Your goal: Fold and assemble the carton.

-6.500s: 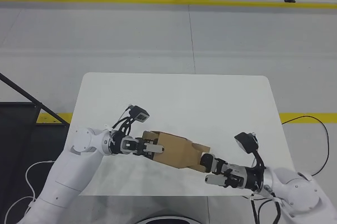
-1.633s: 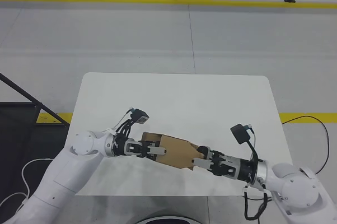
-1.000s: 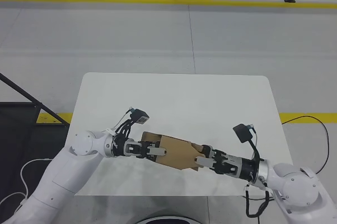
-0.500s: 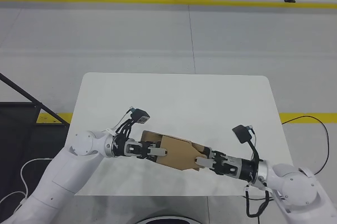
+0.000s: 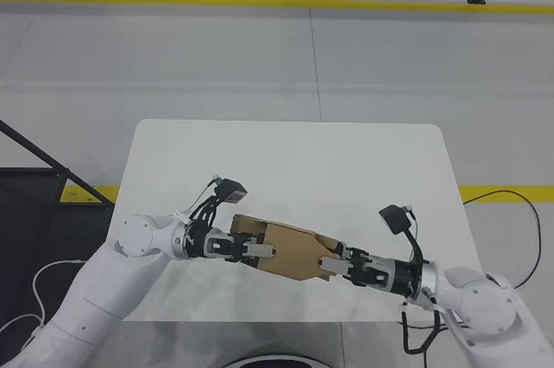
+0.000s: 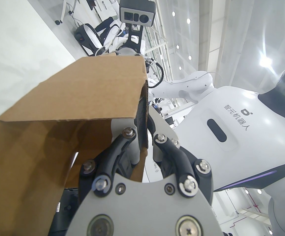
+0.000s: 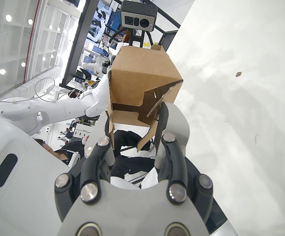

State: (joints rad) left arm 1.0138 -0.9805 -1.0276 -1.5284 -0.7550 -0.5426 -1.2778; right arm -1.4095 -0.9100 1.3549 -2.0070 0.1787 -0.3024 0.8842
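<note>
Since the earliest frame the right gripper (image 5: 332,266) has swung from beside the carton's corner onto its open end; over the last half second nothing has visibly shifted. Item: carton (image 5: 286,250), brown corrugated board, opened into a tube, lying lengthwise toward 6 o'clock of the table (image 5: 351,166) centre and carried between both arms; it is held clear of the surface. End flaps at its 4 o'clock end are loose and splayed, none yet folded shut (image 7: 157,99). Left gripper (image 5: 259,247), at the carton's 9 o'clock end: closed narrow on one side wall, one finger inside the tube and one outside (image 6: 143,124). Right gripper, at the 4 o'clock end: fingers apart at medium width, bracketing the loose flaps without clamping them (image 7: 135,124). Also present: a small brown scrap (image 7: 238,74) on the table, well apart from the carton. Risks, as judged: a flap may slip past a finger and fold outward instead of in; pushing endwise against a single-wall pinch could rack the tube flat or pull the wall free.
</note>
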